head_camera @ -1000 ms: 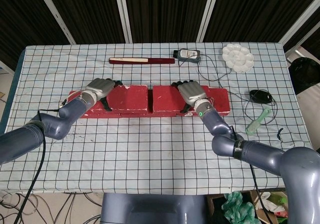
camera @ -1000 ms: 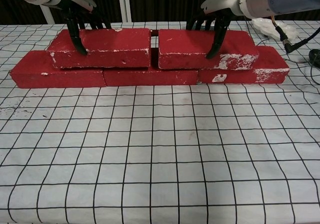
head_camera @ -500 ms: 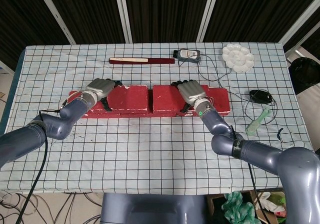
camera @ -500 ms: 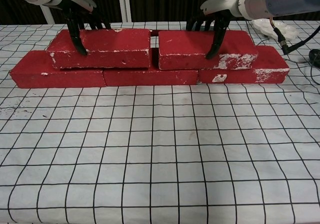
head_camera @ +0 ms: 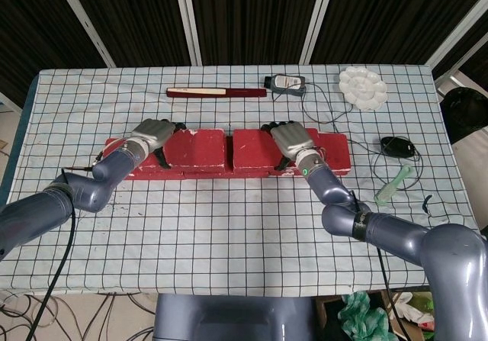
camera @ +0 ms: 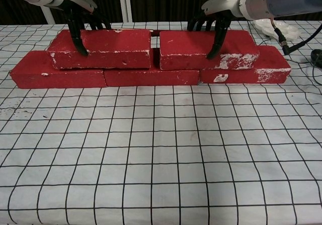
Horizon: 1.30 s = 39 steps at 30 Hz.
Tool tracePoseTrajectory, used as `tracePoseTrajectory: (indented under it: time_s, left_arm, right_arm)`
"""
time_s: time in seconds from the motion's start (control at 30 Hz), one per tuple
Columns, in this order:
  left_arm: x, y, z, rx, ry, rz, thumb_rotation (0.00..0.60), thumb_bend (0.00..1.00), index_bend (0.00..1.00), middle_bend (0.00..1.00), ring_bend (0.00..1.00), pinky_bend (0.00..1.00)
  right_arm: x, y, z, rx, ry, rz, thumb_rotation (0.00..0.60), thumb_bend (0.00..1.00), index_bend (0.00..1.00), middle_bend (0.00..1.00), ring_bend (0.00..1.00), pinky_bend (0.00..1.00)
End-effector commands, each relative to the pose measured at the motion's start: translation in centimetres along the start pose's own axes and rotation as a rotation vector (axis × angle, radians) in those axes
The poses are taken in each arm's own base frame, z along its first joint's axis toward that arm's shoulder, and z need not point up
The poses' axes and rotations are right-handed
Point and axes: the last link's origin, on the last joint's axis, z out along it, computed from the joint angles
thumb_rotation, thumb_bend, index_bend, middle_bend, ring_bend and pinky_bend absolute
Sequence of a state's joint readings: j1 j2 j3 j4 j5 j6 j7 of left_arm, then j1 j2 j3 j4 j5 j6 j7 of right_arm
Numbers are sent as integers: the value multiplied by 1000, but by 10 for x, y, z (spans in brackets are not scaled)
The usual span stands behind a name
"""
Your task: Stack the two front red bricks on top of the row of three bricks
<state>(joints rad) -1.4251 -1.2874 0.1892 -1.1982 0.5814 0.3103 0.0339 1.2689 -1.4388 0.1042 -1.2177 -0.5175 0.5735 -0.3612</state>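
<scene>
Bricks are the whole business here — two red ones already sit on the row of three [camera: 151, 77] near the far middle of the table [camera: 161, 159]. The upper left brick [camera: 103, 48] spans the joint between the left and middle bricks of the row, and the upper right brick [camera: 201, 49] spans the middle and right ones, with a narrow gap between the two upper bricks.

The left hand [head_camera: 155, 134] is clamped over the left end of its brick: in the chest view a dark finger [camera: 76, 36] runs down the front face while others hook over the back edge. The right hand [head_camera: 292, 138] grips its brick the same way, toward the right of its middle. Both hands hold their bricks rather than merely resting on them, as far as the views show.

These look like dense, rigid blocks, probably heavy for such slim fingers. Their faces are rough and chalky, scuffed with white at the edges and corners — good friction, though the corners may crumble. Front to back across the narrow width seems the sound place to take hold, near the middle for balance.

The tablecloth is a white, black-gridded sheet, slightly wrinkled
</scene>
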Motion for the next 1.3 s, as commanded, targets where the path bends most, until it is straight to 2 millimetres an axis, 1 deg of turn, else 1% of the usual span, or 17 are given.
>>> tracePoseTrajectory:
  time_s: [0.03,0.5,0.9,1.3]
  left_arm:
    - [1,0,0,0,4,-4,600,201,130,158,67,180]
    - [0,4,1,1,-4,-4,600,193,130,158,67,180]
    - [0,8,3,-4,-3,-1,600,193,130,158,67,180]
    - [1,8,3,-2,0,-3,600,193,130,158,67,181]
  right_arm:
    - [0,0,0,0,0,1,600,171,156,202,150,209]
    - [0,0,0,-5,-2,-3,600,141,87,145,101,198]
    - [2,1,-2,-5,-4,7,600,106,7,85,50,163]
    - [1,1,-2,1,-11,3,600,100,0,76,47,159]
